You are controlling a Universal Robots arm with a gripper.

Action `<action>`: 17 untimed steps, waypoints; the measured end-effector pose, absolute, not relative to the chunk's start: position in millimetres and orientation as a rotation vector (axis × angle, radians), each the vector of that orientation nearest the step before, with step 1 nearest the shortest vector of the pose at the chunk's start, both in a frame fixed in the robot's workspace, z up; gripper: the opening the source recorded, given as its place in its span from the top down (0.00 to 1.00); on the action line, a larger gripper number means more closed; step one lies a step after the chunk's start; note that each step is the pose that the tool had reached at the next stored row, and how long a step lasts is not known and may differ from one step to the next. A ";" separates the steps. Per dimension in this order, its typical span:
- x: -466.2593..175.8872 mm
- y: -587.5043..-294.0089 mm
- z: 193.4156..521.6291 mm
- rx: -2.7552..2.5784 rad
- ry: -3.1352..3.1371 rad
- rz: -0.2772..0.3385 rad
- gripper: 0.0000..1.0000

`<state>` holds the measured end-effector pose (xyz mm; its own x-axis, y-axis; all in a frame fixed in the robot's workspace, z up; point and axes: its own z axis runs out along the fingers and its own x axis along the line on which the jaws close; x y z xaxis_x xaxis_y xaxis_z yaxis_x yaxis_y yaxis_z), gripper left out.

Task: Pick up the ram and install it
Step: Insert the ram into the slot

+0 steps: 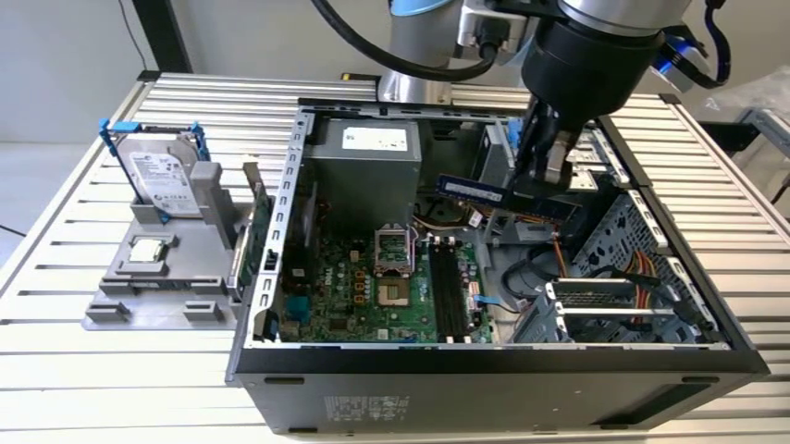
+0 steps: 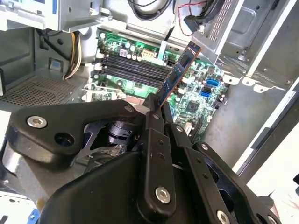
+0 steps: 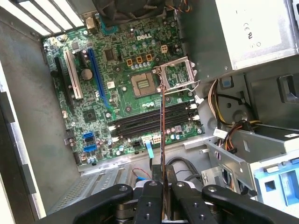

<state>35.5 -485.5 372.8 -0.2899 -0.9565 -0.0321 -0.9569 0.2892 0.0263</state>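
The gripper has its fingers clenched near the middle of the ram, which hangs in the air inside the open computer case, above the motherboard and touching nothing else. In the second wrist view the ram juts well past the fingertips, and that long overhang looks like the main hazard. Any knock at either free end would probably lever the stick round in the pads or work it loose. In the first wrist view the ram shows edge-on and lies across the dark memory slots, of which there appear to be 4, rather than along them. Unless it is turned to match, its edge would likely land on a slot wall or a latch and flex the board. The open CPU socket sits just beside the slots, so a dropped or dragged stick could damage its exposed contacts. The yellow and orange cables near the drive cage could also snag the arm or the stick if the path drifts that way.
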 end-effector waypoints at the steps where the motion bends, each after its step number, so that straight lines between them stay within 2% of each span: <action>1: 35.6 -485.5 372.8 -1.861 2.517 0.063 1.00; 17: 35.5 -485.5 372.8 -1.792 2.566 0.063 1.00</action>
